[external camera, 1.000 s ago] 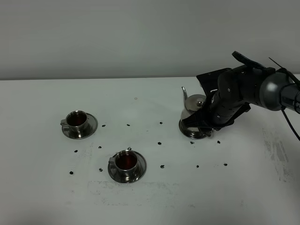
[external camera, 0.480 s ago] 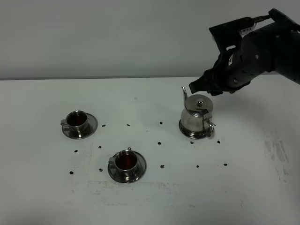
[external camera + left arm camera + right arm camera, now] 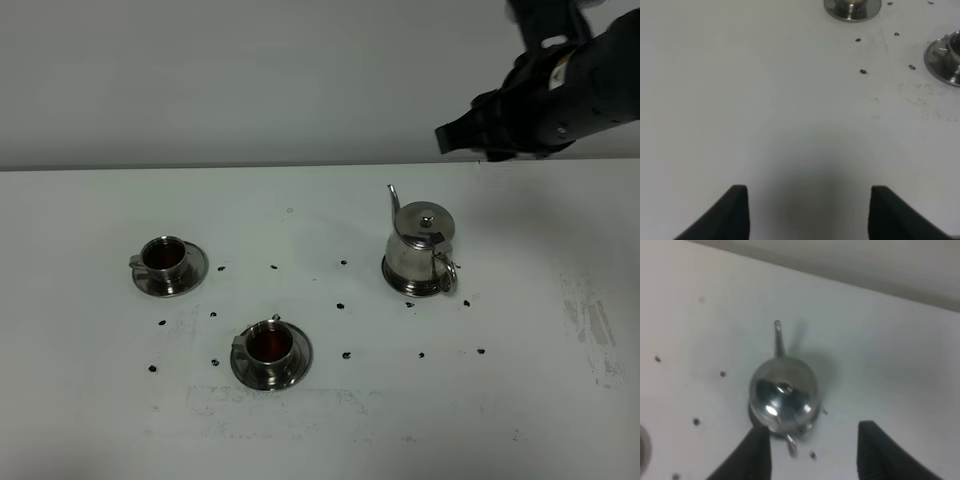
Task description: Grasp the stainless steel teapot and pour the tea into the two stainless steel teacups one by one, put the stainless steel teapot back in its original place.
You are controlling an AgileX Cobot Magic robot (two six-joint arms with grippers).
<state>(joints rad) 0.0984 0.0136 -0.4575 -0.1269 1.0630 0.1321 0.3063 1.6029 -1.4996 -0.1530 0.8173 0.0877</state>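
The stainless steel teapot [image 3: 421,249] stands upright right of centre in the high view, free of any grip. Both teacups [image 3: 165,258] [image 3: 269,346] at lower left hold dark tea. The right gripper [image 3: 810,452] hangs above, jaws apart and empty; the left gripper [image 3: 807,212] is likewise spread over bare table [image 3: 90,420]. Pouring and replacement look done; next would be retreating clear.

Upright teapot [image 3: 420,250]; two tea-filled teacups [image 3: 164,258].
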